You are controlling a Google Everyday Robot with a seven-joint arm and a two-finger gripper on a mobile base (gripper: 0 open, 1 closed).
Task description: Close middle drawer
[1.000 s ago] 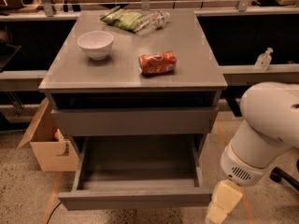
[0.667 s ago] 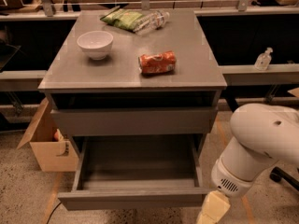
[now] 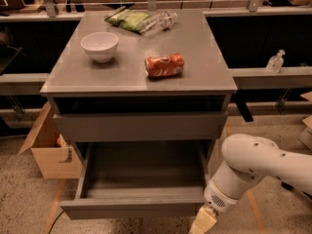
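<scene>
Smooth matt grey bench (image 3: 122, 77) top, faint sheen. Same matt grey on the open drawer (image 3: 141, 179), inside & front. White bowl (image 3: 100, 46): glossy, ceramic-looking. Orange can (image 3: 165, 65): metal, slight shine. Clear plast. bottle (image 3: 161, 21). Green bag (image 3: 127, 19): glossy film. Brown box (image 3: 48, 152): matt cardboard. Speckled floor (image 3: 29, 213), rough-looking. White arm (image 3: 253, 165): smooth plast. shell. The tool (image 3: 202, 222), btm edge just rt of drawer front: cream, matt plast.
</scene>
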